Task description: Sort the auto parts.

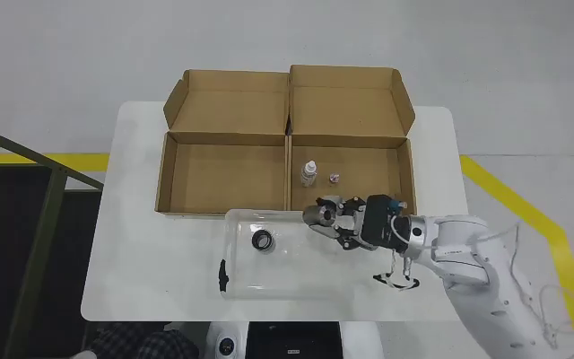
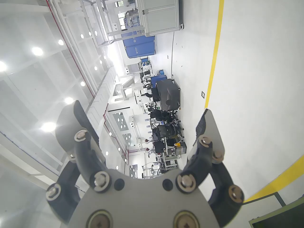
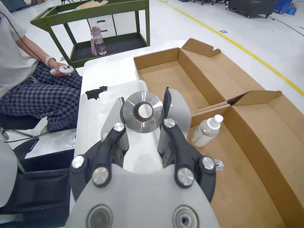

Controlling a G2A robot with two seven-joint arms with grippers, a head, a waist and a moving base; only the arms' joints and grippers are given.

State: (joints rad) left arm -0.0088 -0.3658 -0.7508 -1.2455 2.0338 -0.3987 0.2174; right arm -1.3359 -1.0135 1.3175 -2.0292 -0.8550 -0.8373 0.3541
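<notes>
Metal disc gripped above the clear tray

Right gripper (image 3: 144, 98) hangs above the clear tray (image 1: 287, 274), over the long edge that faces the two cardboard boxes. Its fingers are closed partway on a shiny metal disc (image 3: 143, 124) with a round hole through its middle. The pads press on opposite sides of the disc's rim, and the disc is held clear of the tray floor.

Inside the tray a black ring (image 1: 263, 240) lies flat, toward the end away from the gripper. A ragged black scrap (image 1: 221, 275) sits at that far short edge.

Just beyond the tray stand the left box (image 1: 224, 175) and the right box (image 1: 363, 166), side by side with lids thrown back. The right box, the one nearer the gripper's end of the tray, holds a white bottle (image 1: 308, 172) and a small metal part (image 1: 334, 177) just beside it.

The left gripper (image 2: 142, 109) is spread wide with nothing between its fingers. How it lies relative to the tray cannot be told.
</notes>
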